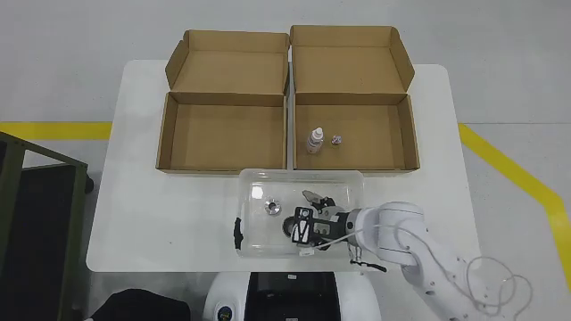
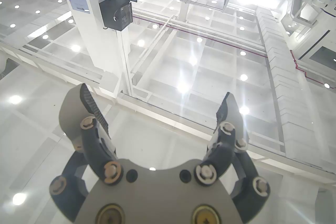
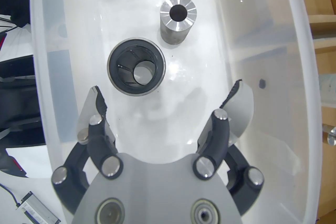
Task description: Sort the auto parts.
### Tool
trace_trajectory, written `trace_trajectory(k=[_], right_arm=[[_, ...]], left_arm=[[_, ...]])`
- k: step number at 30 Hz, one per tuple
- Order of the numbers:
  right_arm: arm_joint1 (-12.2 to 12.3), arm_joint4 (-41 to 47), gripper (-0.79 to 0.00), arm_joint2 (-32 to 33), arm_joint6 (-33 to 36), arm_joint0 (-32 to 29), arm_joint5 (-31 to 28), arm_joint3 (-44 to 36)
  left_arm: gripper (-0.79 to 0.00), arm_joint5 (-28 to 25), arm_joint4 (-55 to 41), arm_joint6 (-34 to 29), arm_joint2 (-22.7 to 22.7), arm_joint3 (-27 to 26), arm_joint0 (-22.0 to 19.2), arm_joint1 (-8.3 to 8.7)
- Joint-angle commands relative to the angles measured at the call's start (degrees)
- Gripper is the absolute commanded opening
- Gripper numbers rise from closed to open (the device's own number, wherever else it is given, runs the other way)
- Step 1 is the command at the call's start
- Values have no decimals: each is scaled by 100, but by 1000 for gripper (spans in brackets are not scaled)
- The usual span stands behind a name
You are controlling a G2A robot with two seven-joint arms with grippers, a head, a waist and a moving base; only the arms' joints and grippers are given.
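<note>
- A white counter [image 1: 134, 187] carries a clear plastic bin [image 1: 254, 176] at its near edge and two open cardboard boxes behind it, side by side
- The right end effector [image 3: 166, 87] hangs inside the bin, jaws spread wide and holding nothing; the left end effector [image 2: 156, 90] is also wide and bare, pointing up into the hall
- A black ring [image 3: 119, 70] stands just ahead of the right jaws, within their span; a steel sleeve [image 3: 174, 33] stands upright beyond it, apart from the ring
- By my reading the sort is partly done; a white bottle-shaped part [image 1: 314, 140] and a small metal piece [image 1: 336, 140] already lie in the right box [image 1: 412, 138]; ring and sleeve are left
- The bin walls close in on both sides; open floor lies between the jaws; a forward shift toward the ring looks necessary
</note>
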Motion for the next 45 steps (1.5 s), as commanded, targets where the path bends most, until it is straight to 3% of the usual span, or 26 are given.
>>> trace_trajectory(k=[1,3,7,8,9,13,16,17,18,19,31,45], right_arm=[[-24,-13,-58,-107,-56,89,40,73],[-53,-23,-74,-225,-126,179,84,153],[-116,-42,-185,-495,-219,358,99,323],[-130,-37,-348,-555,-224,397,93,365],[-143,-36,-400,-603,-231,432,115,401],[-174,-17,-409,-720,-256,510,154,485],[-176,2,-526,-732,-250,526,156,508],[-172,23,-585,-717,-252,521,158,502],[-167,53,-733,-695,-259,510,157,481],[-159,79,-785,-669,-259,499,146,452],[-26,302,-785,-157,-248,305,60,-237],[26,785,-785,343,-1275,171,283,-255]], left_arm=[[0,0,0,0,0,0,0,0],[0,0,0,0,0,0,0,0],[0,0,0,0,0,0,0,0],[0,0,0,0,0,0,0,0],[0,0,0,0,0,0,0,0],[0,0,0,0,0,0,0,0],[0,0,0,0,0,0,0,0],[0,0,0,0,0,0,0,0],[0,0,0,0,0,0,0,0],[0,0,0,0,0,0,0,0],[0,0,0,0,0,0,0,0],[0,0,0,0,0,0,0,0]])
